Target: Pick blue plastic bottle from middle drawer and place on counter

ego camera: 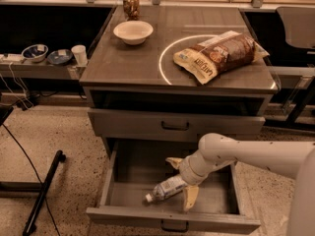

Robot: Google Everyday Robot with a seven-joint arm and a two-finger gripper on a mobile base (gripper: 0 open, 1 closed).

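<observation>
Inside open middle drawer (138,215): blue plastic bottle (166,189) lying flat, cap pointing away from gripper (182,181). Fingers spread, straddling bottle's base; contact unclear.
</observation>
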